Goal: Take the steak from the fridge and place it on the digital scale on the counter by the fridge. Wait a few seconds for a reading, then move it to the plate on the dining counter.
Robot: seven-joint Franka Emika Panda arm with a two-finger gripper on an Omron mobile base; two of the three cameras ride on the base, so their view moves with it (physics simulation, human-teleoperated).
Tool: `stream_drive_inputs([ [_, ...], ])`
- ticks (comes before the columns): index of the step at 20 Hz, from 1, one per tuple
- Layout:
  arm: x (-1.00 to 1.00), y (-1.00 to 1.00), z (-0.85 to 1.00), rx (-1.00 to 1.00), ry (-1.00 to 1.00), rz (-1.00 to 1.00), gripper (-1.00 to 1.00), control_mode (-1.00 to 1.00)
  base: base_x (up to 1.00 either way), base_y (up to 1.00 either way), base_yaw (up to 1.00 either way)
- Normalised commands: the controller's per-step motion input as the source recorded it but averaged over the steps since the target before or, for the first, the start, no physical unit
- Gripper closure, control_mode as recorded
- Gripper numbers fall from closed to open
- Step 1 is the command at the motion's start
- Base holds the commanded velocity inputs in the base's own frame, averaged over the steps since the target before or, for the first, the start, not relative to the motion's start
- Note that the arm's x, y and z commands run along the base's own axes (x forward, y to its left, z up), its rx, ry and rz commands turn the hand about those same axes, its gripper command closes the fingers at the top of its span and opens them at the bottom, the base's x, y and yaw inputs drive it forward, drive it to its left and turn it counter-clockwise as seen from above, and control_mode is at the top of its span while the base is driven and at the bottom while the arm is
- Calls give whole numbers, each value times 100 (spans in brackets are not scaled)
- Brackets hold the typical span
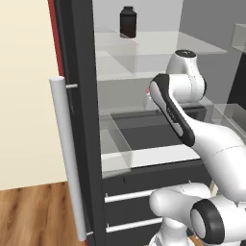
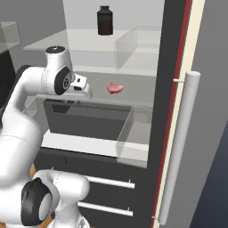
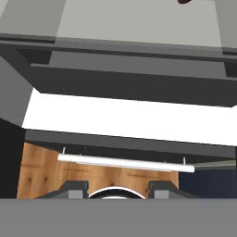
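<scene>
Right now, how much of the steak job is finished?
Done: the fridge stands open. In hand: the tool is still in front of the fridge, short of the steak, which lies on its shelf, not gripped. Left: grasping it, weighing it, then carrying it to the plate.

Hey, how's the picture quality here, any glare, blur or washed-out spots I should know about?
Right base view: sharp and evenly lit, the steak reads clearly on its glass shelf. Left base view: the arm hides most of the steak. Hand view: a white ledge is blown out, without detail.
</scene>
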Motion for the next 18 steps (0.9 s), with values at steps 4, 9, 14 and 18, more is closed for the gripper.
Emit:
stream_drive_inputs([
  [4,-4,0,0,0,-1,0,-100,-100,0,0,0],
  [9,-8,-40,0,0,-17,-2,-100,-100,0,0,0],
  [14,0,-48,0,-2,-23,-5,-100,-100,0,0,0],
  [18,8,-27,0,-1,-19,-4,-100,-100,0,0,0],
])
